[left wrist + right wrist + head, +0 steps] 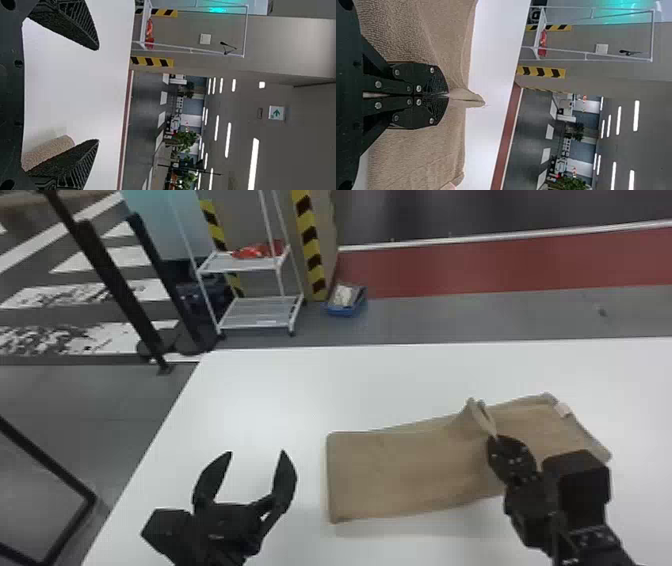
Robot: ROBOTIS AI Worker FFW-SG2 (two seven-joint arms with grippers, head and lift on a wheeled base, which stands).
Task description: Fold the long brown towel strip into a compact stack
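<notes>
Item one: brown towel strip [400,470], a single piece, lying on the white tabletop [260,390] towards four o'clock in the head view. Its long axis runs roughly from nine to three o'clock, with a pale tag [563,410] at the far corner, near two o'clock of the cloth.

Item two: right pincer [494,438], closed, with a raised ridge of cloth pinched between its fingers, partway along the strip.

Item three: left pincer [257,452], spread wide and holding nothing, just off the strip's nine o'clock end.

Handling notes: probably light, limp and grippy — terry-like nap, nothing fragile. It likely sags between holds and creases where pinched, so layers could slip out of line. Best holds, as judged: the corners or short edge at either end, all layers taken together; a mid-length pinch is likelier to ruck the cloth than turn it flat.

Comparison of views: the head view supplies the full outline, the tag and the gap to the left pincer. The right wrist view supplies the looped nap and the ridge poking out beyond the meeting fingertips — details too coarse from above. The left wrist view supplies the thick, rounded profile of the near end, beside one finger.
</notes>
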